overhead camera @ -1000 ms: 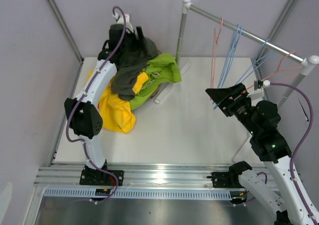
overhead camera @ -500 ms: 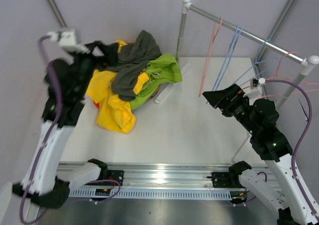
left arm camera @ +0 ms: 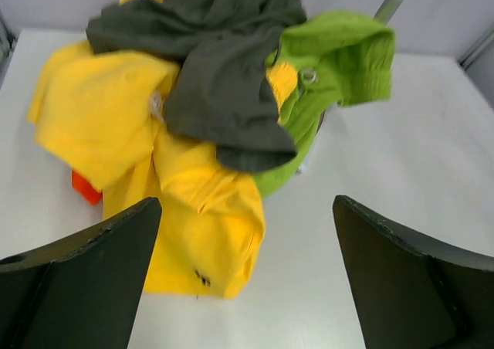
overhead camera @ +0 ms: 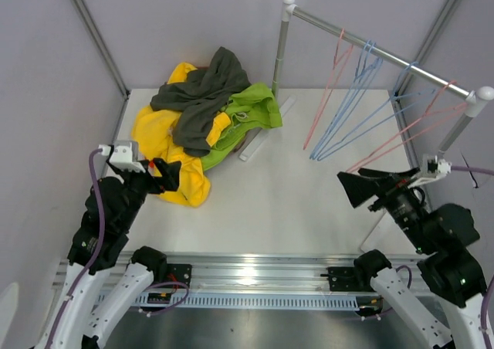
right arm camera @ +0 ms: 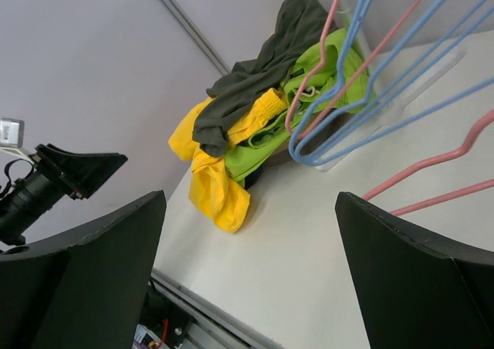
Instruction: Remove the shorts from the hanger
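retreat is the change just made: the left gripper (overhead camera: pixel 164 176), stretched over the heap of clothes a second ago, has been drawn back to the near edge at about 8 o'clock. its jaws are spread wide and nothing is held between them. the right gripper (overhead camera: pixel 363 188), at about 4 o'clock, has likewise been pulled away from the hangers (overhead camera: pixel 343 110) and is spread wide and empty.

the smooth, matte white table (overhead camera: pixel 293 187) is bare between the two arms. the shorts (overhead camera: pixel 202 125) are heaped on it at about 10 o'clock, well apart from both grippers. they are limp, creased cloth in loose folds. a yellow pair (overhead camera: pixel 174 160) is spread nearest, with a sliver of an orange pair (left arm camera: pixel 85 188) showing under its edge. an olive-grey pair (overhead camera: pixel 202 102) is draped on top, and a green pair (overhead camera: pixel 251 110) with a metal eyelet lies at the right. a navy pair cannot be picked out.

farther back, at about 2 o'clock, thin pink and blue triangular wire hangers are hung bare and slanted on a metal rail (overhead camera: pixel 386 54). from this, the removal is judged finished.
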Controlling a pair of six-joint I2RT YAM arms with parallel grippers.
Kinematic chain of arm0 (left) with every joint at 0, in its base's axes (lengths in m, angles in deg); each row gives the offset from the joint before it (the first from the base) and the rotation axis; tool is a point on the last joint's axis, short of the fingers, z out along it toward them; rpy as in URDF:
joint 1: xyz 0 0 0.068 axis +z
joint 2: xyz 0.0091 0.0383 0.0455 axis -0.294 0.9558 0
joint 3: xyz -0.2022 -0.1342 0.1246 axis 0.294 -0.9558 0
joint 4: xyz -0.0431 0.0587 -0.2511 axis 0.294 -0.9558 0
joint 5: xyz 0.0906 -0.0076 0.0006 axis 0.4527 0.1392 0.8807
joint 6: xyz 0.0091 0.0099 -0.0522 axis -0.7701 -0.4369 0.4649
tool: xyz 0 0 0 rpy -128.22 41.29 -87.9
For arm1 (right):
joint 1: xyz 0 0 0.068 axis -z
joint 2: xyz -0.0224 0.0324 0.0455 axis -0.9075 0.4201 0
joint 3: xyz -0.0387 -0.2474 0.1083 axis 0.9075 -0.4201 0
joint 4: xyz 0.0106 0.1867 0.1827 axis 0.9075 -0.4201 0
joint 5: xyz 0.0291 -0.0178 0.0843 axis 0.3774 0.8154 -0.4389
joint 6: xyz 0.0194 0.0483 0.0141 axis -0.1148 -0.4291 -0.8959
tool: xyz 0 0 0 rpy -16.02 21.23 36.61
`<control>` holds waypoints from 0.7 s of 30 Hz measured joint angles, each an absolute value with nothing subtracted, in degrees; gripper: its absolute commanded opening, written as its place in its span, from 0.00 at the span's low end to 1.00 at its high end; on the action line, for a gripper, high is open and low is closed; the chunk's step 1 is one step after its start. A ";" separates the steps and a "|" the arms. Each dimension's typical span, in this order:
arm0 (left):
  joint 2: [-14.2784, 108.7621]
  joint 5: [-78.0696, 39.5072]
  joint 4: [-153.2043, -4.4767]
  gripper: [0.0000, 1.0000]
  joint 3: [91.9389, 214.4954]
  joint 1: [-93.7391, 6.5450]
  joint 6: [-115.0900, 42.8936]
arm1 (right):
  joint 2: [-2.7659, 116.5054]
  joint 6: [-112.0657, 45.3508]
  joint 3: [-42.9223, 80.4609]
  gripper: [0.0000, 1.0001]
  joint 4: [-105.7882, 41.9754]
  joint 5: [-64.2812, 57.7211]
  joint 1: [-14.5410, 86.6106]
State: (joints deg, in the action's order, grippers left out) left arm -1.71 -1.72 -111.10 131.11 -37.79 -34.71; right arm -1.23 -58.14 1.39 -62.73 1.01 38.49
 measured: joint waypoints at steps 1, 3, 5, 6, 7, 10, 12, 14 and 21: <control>-3.11 -1.65 -112.21 0.99 129.67 -37.79 -34.57 | -3.83 -57.68 0.39 0.99 -63.23 1.51 38.49; -5.71 -1.50 -113.74 0.99 127.57 -37.79 -34.25 | -8.90 -56.80 -1.75 0.99 -64.02 2.89 38.49; -8.20 -1.46 -114.99 0.99 126.52 -37.79 -34.05 | -13.38 -56.08 -3.41 0.99 -64.89 4.44 38.51; -8.90 -1.44 -115.20 0.99 126.32 -37.79 -34.01 | -15.46 -55.75 -4.18 0.99 -65.51 5.38 38.51; -9.36 -1.30 -115.25 0.99 126.15 -37.79 -33.94 | -17.16 -55.43 -4.73 0.99 -66.16 6.19 38.51; -10.23 -0.98 -115.27 0.99 125.56 -37.81 -33.63 | -21.47 -54.73 -5.42 0.99 -69.07 8.90 38.55; -10.23 -0.74 -115.31 0.99 125.30 -37.83 -33.63 | -22.08 -54.18 -5.29 0.99 -70.56 10.21 38.55; -10.21 -0.67 -115.38 0.99 124.99 -37.83 -33.63 | -22.06 -53.26 -5.27 0.99 -72.00 11.28 38.55; -7.45 -0.69 -115.53 0.99 124.88 -37.83 -33.66 | -21.86 -52.00 -5.69 0.99 -73.72 16.00 38.55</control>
